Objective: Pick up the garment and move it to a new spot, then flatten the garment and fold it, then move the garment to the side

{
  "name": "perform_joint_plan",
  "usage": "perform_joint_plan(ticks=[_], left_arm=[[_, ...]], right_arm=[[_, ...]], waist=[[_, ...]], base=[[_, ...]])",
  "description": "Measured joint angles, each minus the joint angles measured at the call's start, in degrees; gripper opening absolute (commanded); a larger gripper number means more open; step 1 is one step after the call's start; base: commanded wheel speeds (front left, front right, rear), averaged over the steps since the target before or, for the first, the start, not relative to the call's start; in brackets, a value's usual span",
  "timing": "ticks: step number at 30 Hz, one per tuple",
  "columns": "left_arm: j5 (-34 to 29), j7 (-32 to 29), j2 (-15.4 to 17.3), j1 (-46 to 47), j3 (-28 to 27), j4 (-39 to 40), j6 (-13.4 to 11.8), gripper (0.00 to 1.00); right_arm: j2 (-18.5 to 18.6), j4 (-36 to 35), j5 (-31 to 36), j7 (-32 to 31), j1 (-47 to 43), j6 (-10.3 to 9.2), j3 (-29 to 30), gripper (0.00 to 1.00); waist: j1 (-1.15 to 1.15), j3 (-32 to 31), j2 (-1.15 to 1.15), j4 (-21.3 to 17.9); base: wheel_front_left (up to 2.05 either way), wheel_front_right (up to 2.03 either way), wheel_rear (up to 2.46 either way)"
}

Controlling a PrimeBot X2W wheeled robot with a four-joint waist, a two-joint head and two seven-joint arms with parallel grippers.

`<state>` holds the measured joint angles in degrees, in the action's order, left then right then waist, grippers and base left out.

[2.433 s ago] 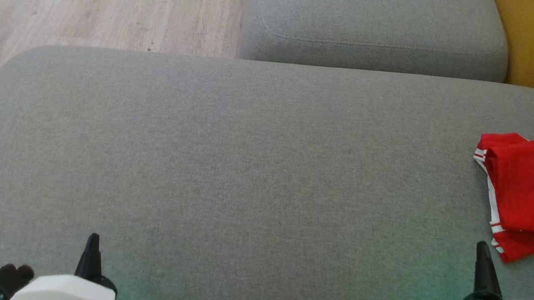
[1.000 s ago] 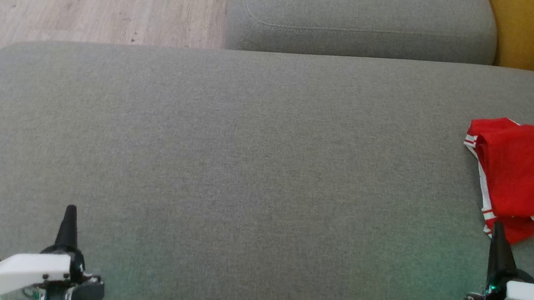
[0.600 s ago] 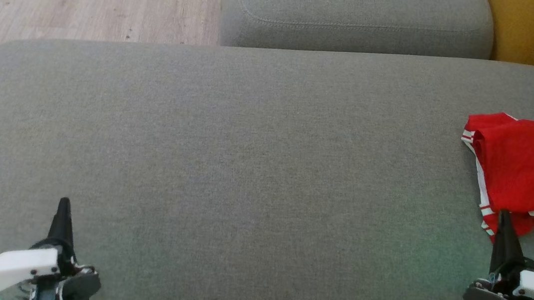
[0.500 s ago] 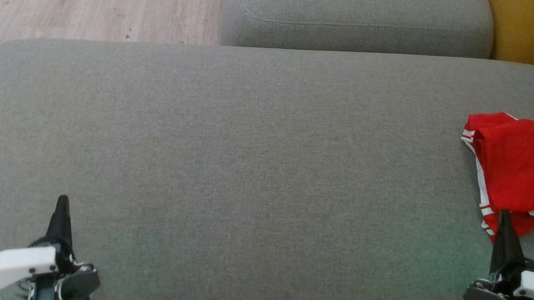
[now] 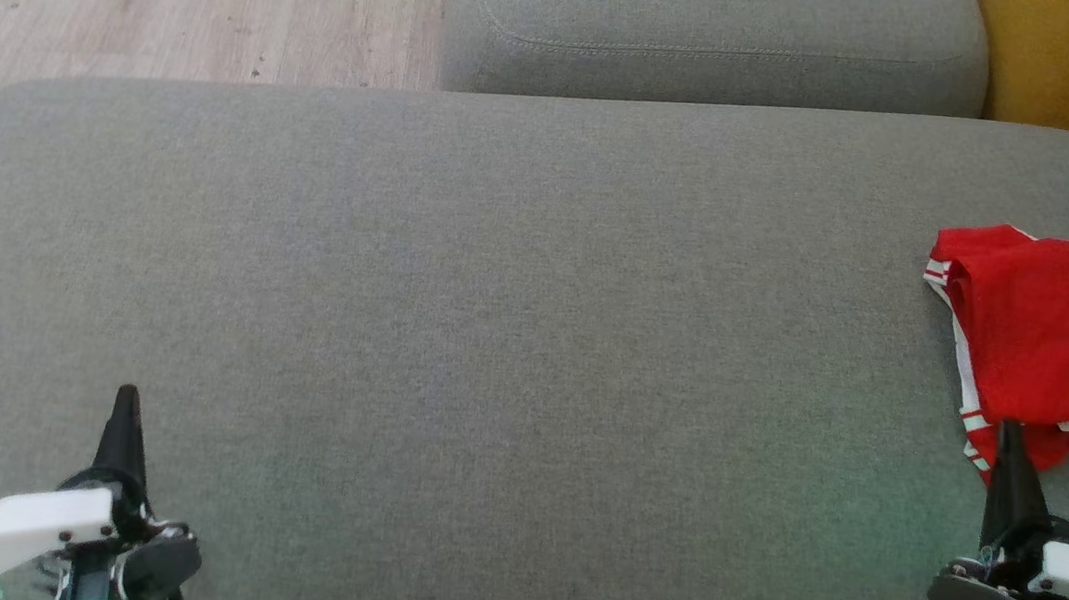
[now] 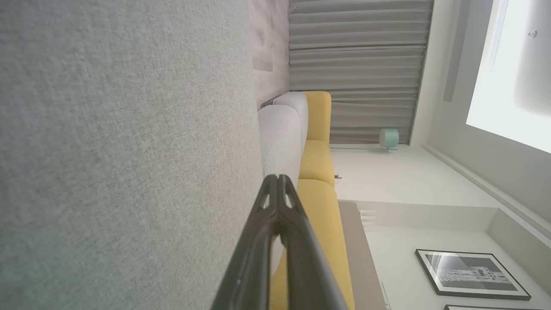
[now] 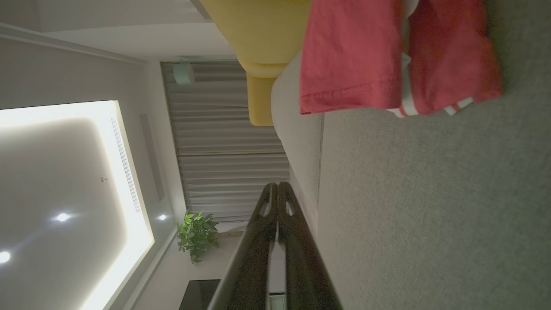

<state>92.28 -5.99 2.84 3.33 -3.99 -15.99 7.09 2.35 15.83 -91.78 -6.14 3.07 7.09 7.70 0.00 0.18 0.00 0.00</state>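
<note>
Both pinched shut, empty, my left gripper [image 5: 126, 391] and right gripper [image 5: 1008, 427] pointed forward over the grey cushion [image 5: 530, 340]. The red garment [image 5: 1059, 330] lay near the right one.

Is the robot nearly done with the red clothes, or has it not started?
Can't be sure. The red garment lies doubled over at the right edge of the grey cushion, so it may already be folded and put aside. Nothing is in hand: the left tool and right tool are both shut and empty, the right one just short of the cloth. If that fold counts, little is left; if not, everything.
</note>
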Motion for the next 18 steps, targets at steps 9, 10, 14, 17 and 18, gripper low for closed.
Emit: perform_joint_plan(ticks=[9, 10, 14, 17, 18], left_arm=[[0.00, 0.00, -0.02, 0.00, -0.01, 0.00, 0.00, 0.00], [0.00, 0.00, -0.02, 0.00, -0.02, 0.00, 0.00, 0.00], [0.00, -0.01, -0.03, 0.00, -0.03, 0.00, 0.00, 0.00], [0.00, -0.01, -0.03, 0.00, -0.03, 0.00, 0.00, 0.00], [0.00, -0.02, -0.03, 0.00, -0.04, 0.00, 0.00, 0.00]], right_arm=[[0.00, 0.00, 0.00, 0.00, 0.00, 0.00, 0.00, 0.00], [0.00, 0.00, 0.00, 0.00, 0.00, 0.00, 0.00, 0.00], [0.00, 0.00, 0.00, 0.00, 0.00, 0.00, 0.00, 0.00], [0.00, 0.00, 0.00, 0.00, 0.00, 0.00, 0.00, 0.00], [0.00, 0.00, 0.00, 0.00, 0.00, 0.00, 0.00, 0.00]], waist=[[0.00, 0.00, 0.00, 0.00], [0.00, 0.00, 0.00, 0.00], [0.00, 0.00, 0.00, 0.00], [0.00, 0.00, 0.00, 0.00], [0.00, 0.00, 0.00, 0.00]], base=[[0.00, 0.00, 0.00], [0.00, 0.00, 0.00], [0.00, 0.00, 0.00], [0.00, 0.00, 0.00], [0.00, 0.00, 0.00]])
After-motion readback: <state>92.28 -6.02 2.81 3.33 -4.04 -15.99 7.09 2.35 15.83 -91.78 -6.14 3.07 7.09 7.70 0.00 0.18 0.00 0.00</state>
